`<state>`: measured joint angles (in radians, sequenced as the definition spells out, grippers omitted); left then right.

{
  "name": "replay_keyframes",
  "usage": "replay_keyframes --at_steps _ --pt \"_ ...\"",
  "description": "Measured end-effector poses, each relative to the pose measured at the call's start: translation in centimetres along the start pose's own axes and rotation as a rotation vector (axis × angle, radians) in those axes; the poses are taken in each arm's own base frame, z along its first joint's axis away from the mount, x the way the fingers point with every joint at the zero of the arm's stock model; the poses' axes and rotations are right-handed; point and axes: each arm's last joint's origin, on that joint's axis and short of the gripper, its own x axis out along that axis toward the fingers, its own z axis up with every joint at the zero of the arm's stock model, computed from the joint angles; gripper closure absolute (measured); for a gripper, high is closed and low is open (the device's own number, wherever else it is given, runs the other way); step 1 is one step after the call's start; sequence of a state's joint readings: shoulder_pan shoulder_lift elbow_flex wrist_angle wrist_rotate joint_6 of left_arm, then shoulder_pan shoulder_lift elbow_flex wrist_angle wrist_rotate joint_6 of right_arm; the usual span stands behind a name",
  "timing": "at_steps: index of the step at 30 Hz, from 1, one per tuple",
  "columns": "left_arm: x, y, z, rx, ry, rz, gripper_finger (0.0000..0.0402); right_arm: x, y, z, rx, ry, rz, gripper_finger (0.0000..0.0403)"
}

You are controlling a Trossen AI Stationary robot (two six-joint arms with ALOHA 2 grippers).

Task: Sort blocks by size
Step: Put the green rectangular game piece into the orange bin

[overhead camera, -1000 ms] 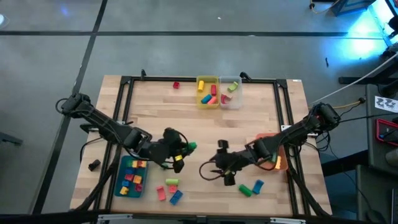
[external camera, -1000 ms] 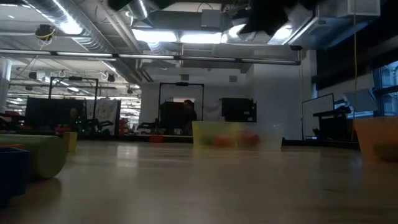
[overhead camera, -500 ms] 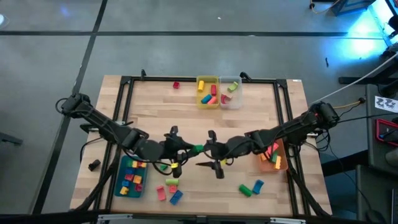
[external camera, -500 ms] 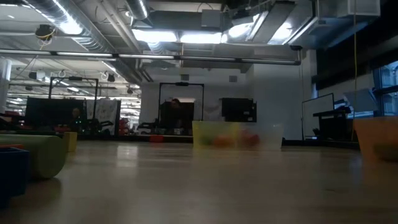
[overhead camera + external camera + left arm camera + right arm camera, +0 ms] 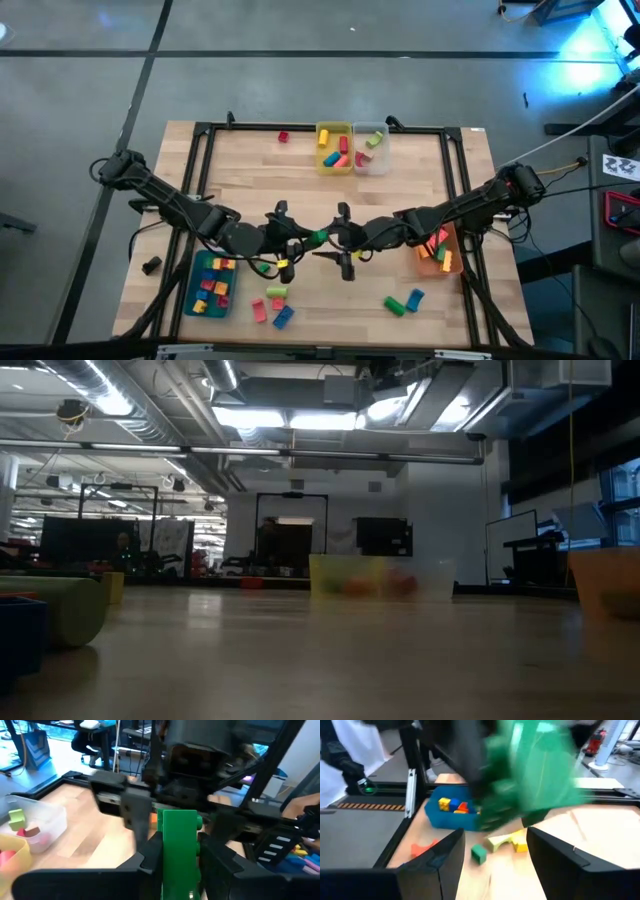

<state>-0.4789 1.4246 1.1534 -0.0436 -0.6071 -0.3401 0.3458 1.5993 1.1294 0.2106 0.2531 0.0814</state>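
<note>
Since a second earlier, the right tool (image 5: 333, 238) had swung left from the near side of the worktop (image 5: 300, 190) to mid-worktop, meeting the left tool (image 5: 310, 238). Left tool: clamped on a green block (image 5: 179, 851), held above mid-worktop. Right tool: fingers wide, facing that block. Loose blocks (image 5: 273, 303) lay near left and near right (image 5: 404, 301); others sat in the teal bin (image 5: 195, 284), near left.
</note>
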Motion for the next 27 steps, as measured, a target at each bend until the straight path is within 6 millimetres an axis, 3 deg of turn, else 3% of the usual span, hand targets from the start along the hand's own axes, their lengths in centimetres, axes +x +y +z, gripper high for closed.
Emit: replay_keyframes --at_steps 13,22,27 --pt "-0.02 -0.04 -0.02 0.016 0.000 -0.005 0.0318 -0.06 0.29 0.89 0.007 -0.083 0.087 0.0193" --pt "-0.01 -0.08 -0.05 0.035 0.007 -0.023 0.0317 -0.05 0.30 0.85 0.005 -0.078 0.098 0.0300" --pt "0.19 0.18 -0.27 0.046 0.049 -0.059 0.0315 -0.03 0.30 0.45 -0.003 -0.034 0.108 0.0300"
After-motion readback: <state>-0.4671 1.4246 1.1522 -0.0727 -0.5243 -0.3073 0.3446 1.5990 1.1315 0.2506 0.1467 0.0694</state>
